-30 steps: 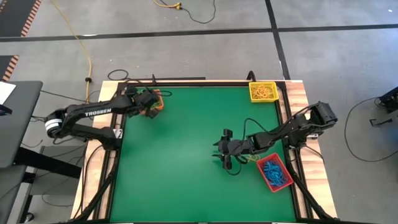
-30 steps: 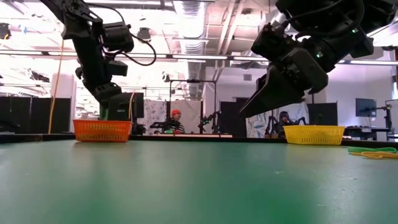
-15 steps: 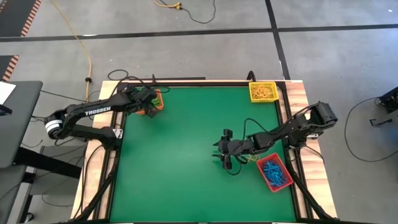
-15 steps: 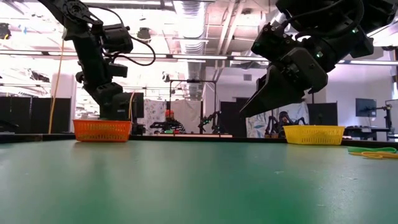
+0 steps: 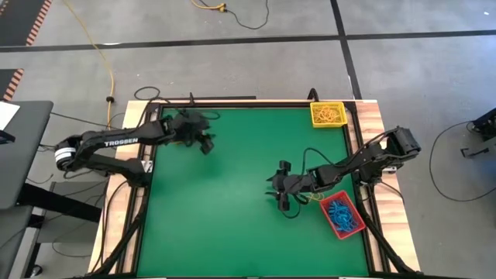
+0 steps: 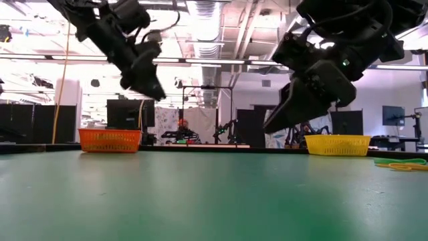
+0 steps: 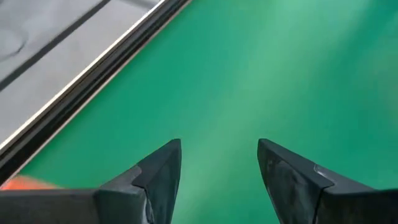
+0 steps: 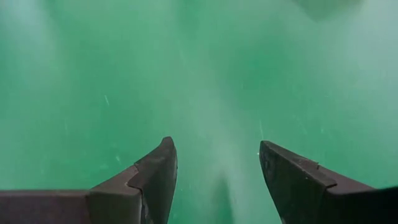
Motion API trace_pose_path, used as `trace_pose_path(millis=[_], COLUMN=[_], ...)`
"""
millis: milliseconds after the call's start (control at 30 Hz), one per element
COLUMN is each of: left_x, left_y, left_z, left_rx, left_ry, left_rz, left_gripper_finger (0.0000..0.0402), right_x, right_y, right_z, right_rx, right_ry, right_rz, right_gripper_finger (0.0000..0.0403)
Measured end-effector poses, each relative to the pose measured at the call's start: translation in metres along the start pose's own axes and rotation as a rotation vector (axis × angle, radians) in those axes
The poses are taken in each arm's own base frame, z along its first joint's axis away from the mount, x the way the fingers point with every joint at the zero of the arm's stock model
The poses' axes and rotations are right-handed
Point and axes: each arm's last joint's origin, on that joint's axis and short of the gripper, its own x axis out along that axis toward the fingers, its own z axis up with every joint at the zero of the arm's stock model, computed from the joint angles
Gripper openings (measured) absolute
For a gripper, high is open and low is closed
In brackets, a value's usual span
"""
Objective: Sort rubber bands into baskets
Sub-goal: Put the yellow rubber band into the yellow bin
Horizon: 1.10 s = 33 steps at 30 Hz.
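While hovering wide open with nothing held, seems to be between picks. Left end effector (image 5: 204, 143) above the table (image 5: 232, 232) at far left, by the orange basket (image 6: 110, 140). Right end effector (image 5: 280, 194) mid-table, equally wide and empty, left of the red basket (image 5: 342, 215) with its blue rubber bands (image 5: 338, 211), yellow basket (image 5: 328, 114) at far right. Next, probably: drop onto the loose green and yellow bands (image 6: 400, 165) lying beside the red basket, pinch one, carry to its matching basket.
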Motion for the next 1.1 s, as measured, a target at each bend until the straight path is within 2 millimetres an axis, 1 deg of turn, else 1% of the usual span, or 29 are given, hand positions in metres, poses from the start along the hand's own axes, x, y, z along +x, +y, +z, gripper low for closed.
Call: trace_pose_path(millis=[133, 267, 367, 567, 733, 833, 933, 1100], left_x=[-0.003, 0.002, 0.014, 0.052, 0.080, 0.090, 0.094, 0.093], left_y=[-0.032, -0.064, -0.087, -0.125, -0.144, -0.149, -0.152, -0.154], left_z=[0.004, 0.000, -0.006, -0.030, -0.053, -0.063, -0.067, -0.066], left_rx=[0.072, 0.151, 0.219, 0.306, 0.340, 0.351, 0.357, 0.369], left_ry=[-0.078, -0.113, -0.119, -0.106, -0.074, -0.061, -0.056, -0.077], left_rz=[-0.109, -0.193, -0.229, -0.298, -0.329, -0.337, -0.342, -0.350], left_gripper_finger=[0.0201, 0.0201, 0.0201, 0.0201, 0.0201, 0.0201, 0.0201, 0.0201], right_x=[-0.004, -0.013, -0.026, -0.064, -0.094, -0.103, -0.104, -0.097], right_y=[-0.001, 0.002, 0.002, -0.009, -0.018, -0.016, -0.009, 0.003], right_z=[-0.005, -0.010, -0.010, -0.011, -0.020, -0.026, -0.029, -0.035], right_rx=[0.031, 0.046, 0.055, 0.134, 0.262, 0.296, 0.292, 0.272], right_ry=[0.061, 0.134, 0.169, 0.272, 0.421, 0.491, 0.529, 0.571], right_rz=[-0.004, -0.005, 0.000, -0.026, -0.001, 0.019, 0.049, 0.062], right_gripper_finger=[0.0255, 0.0255, 0.0255, 0.0255, 0.0255, 0.0255, 0.0254, 0.0241])
